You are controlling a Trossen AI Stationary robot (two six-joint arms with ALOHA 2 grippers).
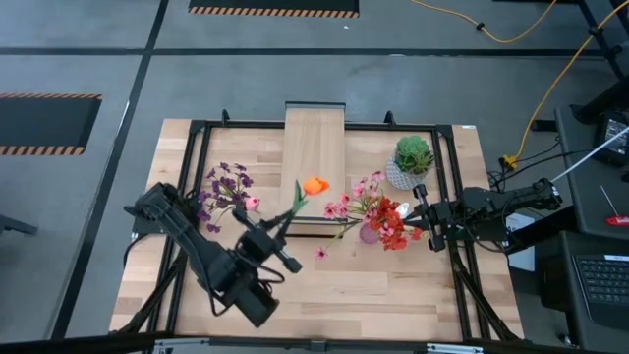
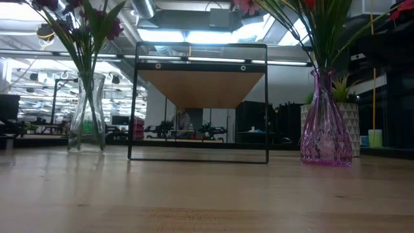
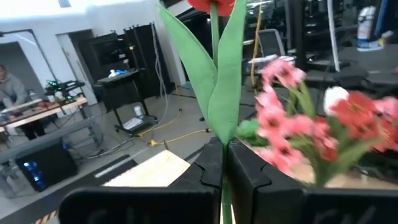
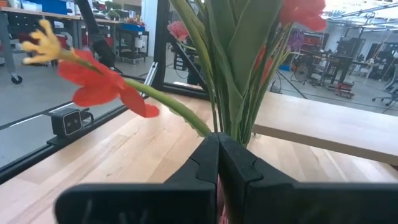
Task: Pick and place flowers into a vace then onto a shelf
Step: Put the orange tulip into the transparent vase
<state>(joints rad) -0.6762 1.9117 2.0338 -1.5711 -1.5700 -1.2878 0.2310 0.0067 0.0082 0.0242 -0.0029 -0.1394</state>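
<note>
My left gripper (image 1: 278, 232) is shut on the orange tulip (image 1: 314, 185), held up in front of the shelf's near end (image 1: 314, 221). Its own view shows the leaves (image 3: 214, 87) rising from my fingers. My right gripper (image 1: 413, 210) is shut among the red flowers (image 1: 393, 226) standing with pink blossoms (image 1: 352, 205) in the purple glass vase (image 2: 325, 123). A clear vase (image 2: 87, 116) with purple flowers (image 1: 228, 185) stands left of the shelf (image 1: 314, 147). Only my right gripper shows in the low view. My left gripper pinches the tulip's green stem (image 3: 222, 163) just below its two leaves, between both fingers. The tulip is lifted clear, leaves and bloom (image 3: 211, 5) pointing away past the fingertips. My right gripper is shut at the foot of the red flowers' stems (image 4: 214, 127), coming level from the table's right. The fingers hide which stem they pinch. The blooms (image 4: 99, 81) spread out beyond the fingertips.
A round green plant in a white pot (image 1: 411, 162) stands right of the shelf, just behind my right gripper. A small pink bloom (image 1: 320, 253) hangs out from the purple vase near the shelf's end. A dark frame (image 1: 452, 197) runs around the table. A person sits far off in the room (image 3: 9, 87).
</note>
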